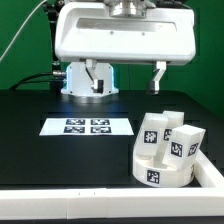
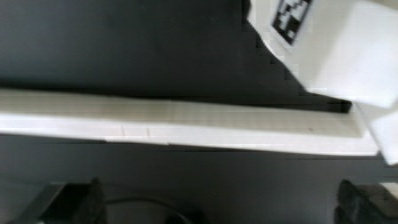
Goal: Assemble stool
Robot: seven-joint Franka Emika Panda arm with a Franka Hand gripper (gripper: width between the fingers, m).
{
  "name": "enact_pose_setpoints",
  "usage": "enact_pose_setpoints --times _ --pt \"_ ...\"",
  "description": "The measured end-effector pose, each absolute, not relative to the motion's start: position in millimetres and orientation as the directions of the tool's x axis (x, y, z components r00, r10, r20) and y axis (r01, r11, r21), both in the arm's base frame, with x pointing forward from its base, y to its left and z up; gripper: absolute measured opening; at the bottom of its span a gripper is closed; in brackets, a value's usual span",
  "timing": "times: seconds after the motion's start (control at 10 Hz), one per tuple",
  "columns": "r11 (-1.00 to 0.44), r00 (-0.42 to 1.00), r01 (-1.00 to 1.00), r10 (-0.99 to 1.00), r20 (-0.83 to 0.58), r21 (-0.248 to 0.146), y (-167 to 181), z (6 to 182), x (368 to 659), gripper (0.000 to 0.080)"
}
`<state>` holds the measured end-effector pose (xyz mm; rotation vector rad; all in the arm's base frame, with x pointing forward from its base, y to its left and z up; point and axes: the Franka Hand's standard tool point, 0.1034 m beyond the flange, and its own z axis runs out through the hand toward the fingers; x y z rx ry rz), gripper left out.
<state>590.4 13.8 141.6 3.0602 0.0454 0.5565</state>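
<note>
The table point(image 1: 40, 150) was black and filled most of the exterior view, with a white rail point(image 1: 110, 205) along its near edge and another up the exterior view's right side. The arm's white housing point(image 1: 125, 35) hung over the near part of the table, well above it.

The seat point(image 1: 160, 168) sat in the corner where the rails met, at the exterior view's right, close against both. Legs point(image 1: 165, 130) stood bunched upright on or behind it, tags facing out; how many was hard to tell, and whether any sat in a socket could not be made out.

The marker board point(image 1: 87, 126) lay flat near the table's middle, well apart from the seat.

The gripper point(image 1: 127, 78) hung above the table's near side, its fingers point(image 1: 158, 76) spread wide and holding nothing. In the wrist view both fingertips point(image 2: 71, 200) stood far apart over dark table, with a rail point(image 2: 178, 118) crossing beyond them and a tagged white part point(image 2: 329, 45) past that.
</note>
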Motion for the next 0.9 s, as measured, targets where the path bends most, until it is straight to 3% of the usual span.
enact_pose_setpoints --times 0.2,0.4,0.7,0.9 --pt "-0.999 0.938 0.029 0.04 0.344 0.036 17 139.2 589 0.0649" --pt "-1.0 0.985 0.026 0.023 0.171 -0.011 24 137.2 584 0.0649" --pt "-0.985 0.986 0.167 0.168 -0.02 -0.029 41 130.3 576 0.0649" --pt "-0.974 0.975 0.223 0.224 -0.017 -0.027 40 126.4 584 0.0649"
